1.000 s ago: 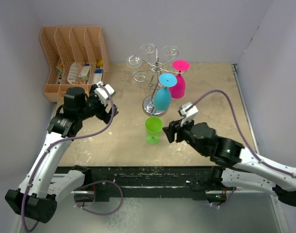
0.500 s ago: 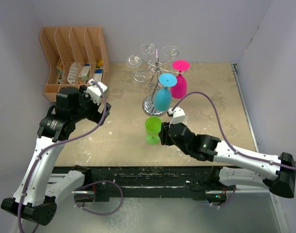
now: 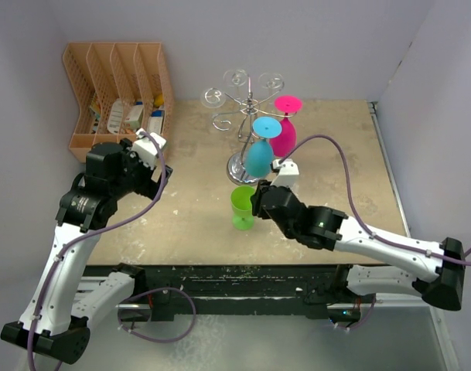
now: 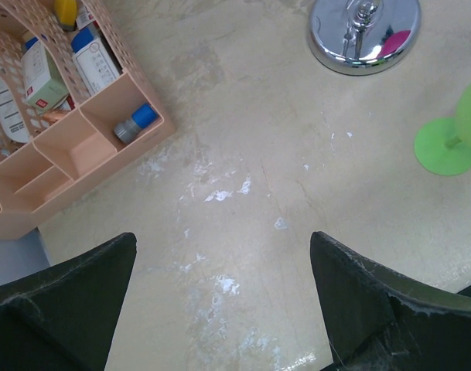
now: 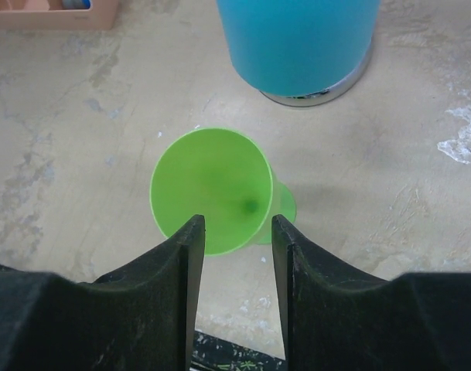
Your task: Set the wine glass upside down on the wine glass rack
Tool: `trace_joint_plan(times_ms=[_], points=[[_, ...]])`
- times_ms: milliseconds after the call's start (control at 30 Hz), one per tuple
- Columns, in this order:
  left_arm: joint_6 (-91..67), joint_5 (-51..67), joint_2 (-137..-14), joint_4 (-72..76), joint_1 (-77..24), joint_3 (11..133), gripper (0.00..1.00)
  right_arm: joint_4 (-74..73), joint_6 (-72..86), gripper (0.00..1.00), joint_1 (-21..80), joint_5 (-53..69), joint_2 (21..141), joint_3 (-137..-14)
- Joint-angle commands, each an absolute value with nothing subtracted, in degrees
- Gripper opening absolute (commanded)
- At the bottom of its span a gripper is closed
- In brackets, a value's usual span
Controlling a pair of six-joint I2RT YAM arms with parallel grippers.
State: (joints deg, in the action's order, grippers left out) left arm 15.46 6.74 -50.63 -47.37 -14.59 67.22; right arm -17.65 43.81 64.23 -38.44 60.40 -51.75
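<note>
left pincer (image 4: 222, 238) wide open over tan tabletop (image 4: 243, 154) | right pincer (image 5: 237, 220) at the lime-green plastic wine glass (image 5: 208, 189) rim, we can't tell if it's gripped | glass upright, just in front of silver chrome wire rack (image 3: 249, 100)

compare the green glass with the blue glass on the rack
The green glass stands upright on the table, mouth up; the blue glass hangs upside down on the rack, foot on top. The green glass rests on its own foot; the blue glass is carried by a rack arm. Both are opaque stemmed glasses.
</note>
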Motion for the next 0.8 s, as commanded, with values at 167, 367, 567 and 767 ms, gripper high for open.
trace_joint_plan(times_ms=[167, 367, 567, 767], points=[[14.65, 4.21, -49.62, -45.87, -14.81, 67.53, 0.96, -23.04, 49.27, 0.4, 64.39, -42.98, 68.86, -57.2], [14.78, 3.95, -49.27, -45.7, -15.24, 66.83, 0.96, -23.63, 50.04, 0.38, 63.44, -43.42, 70.2, -57.17], [14.93, 3.78, -48.8, -46.12, -15.59, 66.11, 0.96, -22.12, 49.82, 0.35, 62.7, -41.97, 71.48, -56.63], [14.07, 4.98, -48.55, -46.24, -15.66, 66.68, 0.97, -19.64, 47.51, 0.31, 61.78, -38.34, 73.07, -56.86]])
